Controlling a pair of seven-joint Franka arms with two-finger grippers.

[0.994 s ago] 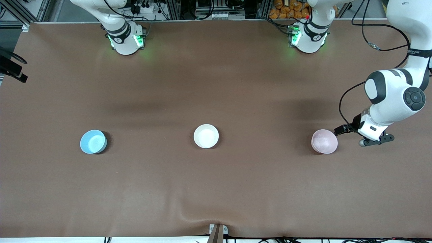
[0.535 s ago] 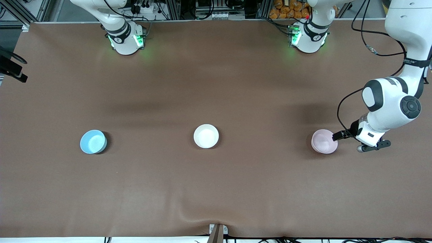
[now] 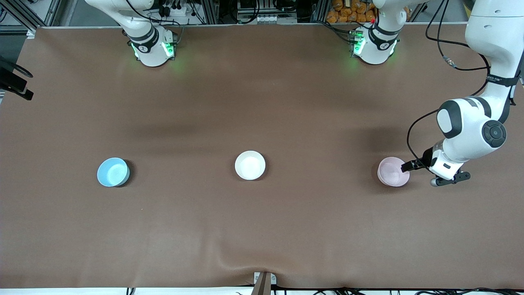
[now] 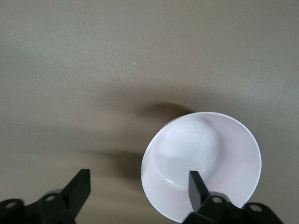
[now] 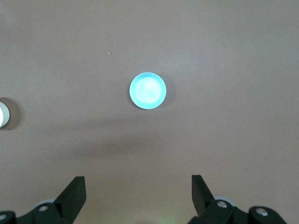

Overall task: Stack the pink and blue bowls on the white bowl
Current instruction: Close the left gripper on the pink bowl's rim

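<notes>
Brown table cover (image 3: 262,229): one sheet over the whole surface, small wrinkle at the lower centre edge. Orange items (image 3: 352,11): heaped at upper right of centre, above the table's top edge. Black right gripper: at the left edge, upper part.

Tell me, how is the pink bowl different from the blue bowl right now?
The pink bowl is pale pink; the blue bowl is sky blue. The pink bowl sits toward the left arm's end of the table, the blue bowl toward the right arm's end. The open left gripper has one finger inside the pink bowl and one outside its rim; the open right gripper is high over the blue bowl. Both are upright, empty and unstacked.
</notes>
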